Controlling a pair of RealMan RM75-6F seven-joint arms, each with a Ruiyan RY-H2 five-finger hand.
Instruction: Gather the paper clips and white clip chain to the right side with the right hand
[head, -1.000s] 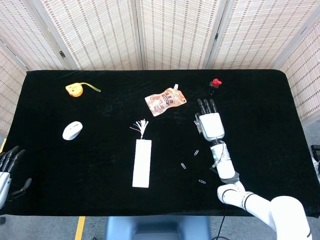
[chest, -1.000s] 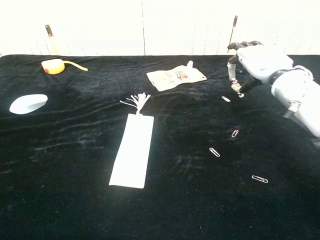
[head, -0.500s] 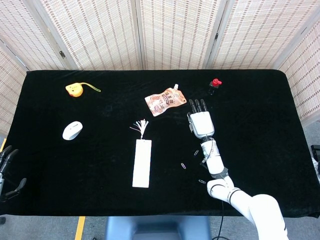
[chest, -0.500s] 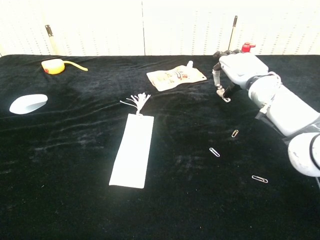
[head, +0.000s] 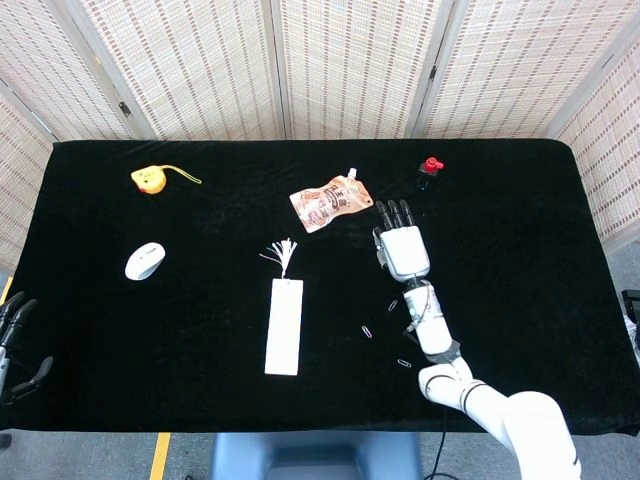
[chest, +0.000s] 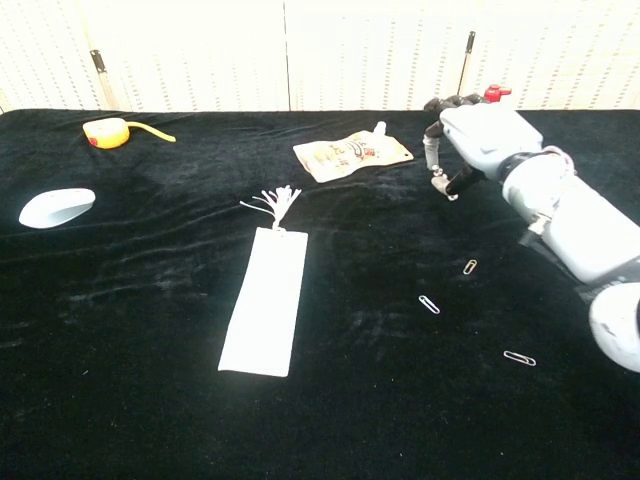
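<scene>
My right hand (head: 401, 247) (chest: 478, 132) hovers right of centre, fingers spread and pointing away, with two fingertips (chest: 441, 186) down on the black cloth. A paper clip lay at that spot earlier and is hidden now. Three loose paper clips lie nearer me: one (head: 393, 305) (chest: 470, 267), a second (head: 370, 331) (chest: 429, 304) and a third (head: 404, 363) (chest: 519, 358). A white stringy bundle (head: 281, 253) (chest: 274, 205), a bookmark's tassel, lies mid-table at the top of a long white strip (head: 283, 327) (chest: 264, 312). My left hand (head: 14, 340) hangs empty at the table's near left corner.
An orange-printed pouch (head: 331, 203) (chest: 352, 152) lies just left of my right hand. A red-capped small bottle (head: 429, 171) (chest: 491, 94) stands behind it. Far left are a yellow tape measure (head: 148, 179) (chest: 108, 131) and a white mouse (head: 145, 261) (chest: 56, 207).
My right hand moved left over the paper clip that lay beside its fingertips, then barely shifted. My left hand barely moved at the corner.
</scene>
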